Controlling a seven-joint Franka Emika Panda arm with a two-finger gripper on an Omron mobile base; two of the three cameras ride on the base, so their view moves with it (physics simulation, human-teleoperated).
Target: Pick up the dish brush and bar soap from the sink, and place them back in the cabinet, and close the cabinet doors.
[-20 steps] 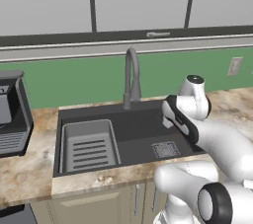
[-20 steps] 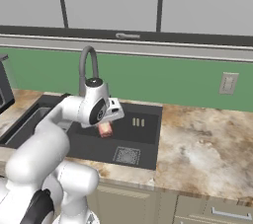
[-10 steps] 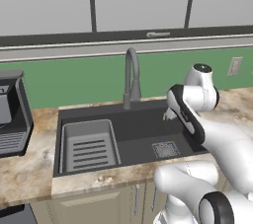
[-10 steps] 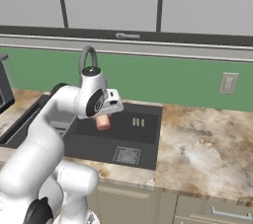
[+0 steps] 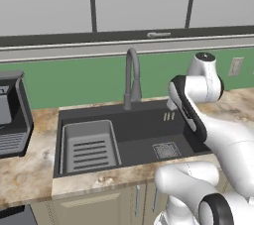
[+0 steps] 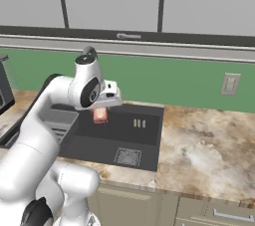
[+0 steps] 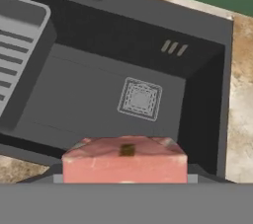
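Note:
A pinkish bar soap [image 6: 100,114] hangs above the right part of the dark-grey sink [image 6: 147,140], and my gripper [image 6: 101,111] is shut on it. In the hand view the bar soap [image 7: 126,161] is a wide pink block held between the fingers of the gripper [image 7: 126,171], low in the picture, with the sink [image 7: 84,90] floor and its square drain grate [image 7: 141,98] below it. In the left base view my arm bends over the right end of the sink [image 5: 99,112]. The dish brush is out of view; the cabinet and the cabinet doors are in view.
A grey ribbed tray insert [image 5: 92,147] fills the sink's left half. The gooseneck faucet [image 5: 131,78] stands behind the basin. A dark appliance [image 5: 12,115] sits on the counter at left. Marbled counter [image 6: 209,145] stretches to the right, with a wall outlet [image 6: 229,84] above it.
The hand has risen from low in the basin with the bar soap in its grip, and the arm's elbow has lifted. The jaws have kept their width.

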